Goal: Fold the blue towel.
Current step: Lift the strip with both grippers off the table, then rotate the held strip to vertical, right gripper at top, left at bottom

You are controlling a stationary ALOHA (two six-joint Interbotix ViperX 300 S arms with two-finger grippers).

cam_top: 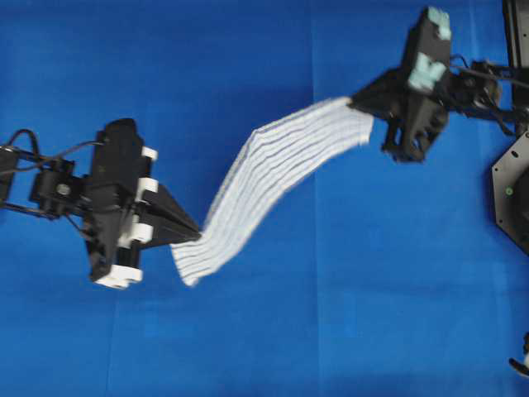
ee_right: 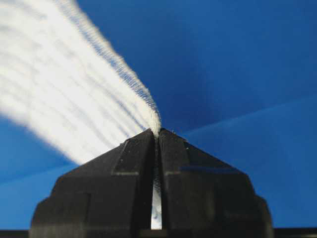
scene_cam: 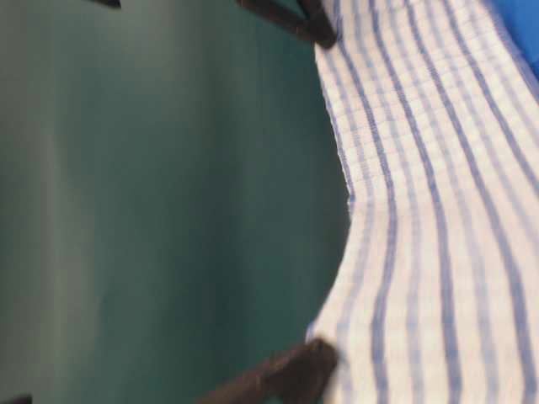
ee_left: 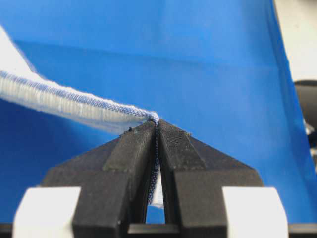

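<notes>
A: Where could a gripper pass?

B: The plain blue table covering (cam_top: pixel 248 66) lies bare above and below the middle, and at both lower corners.

A: What stands in the way?

B: The white woven towel with thin blue stripes (cam_top: pixel 277 190) spans diagonally across the centre, strung between the left gripper (cam_top: pixel 197 237) and right gripper (cam_top: pixel 354 102), both clamped on its corners.
</notes>
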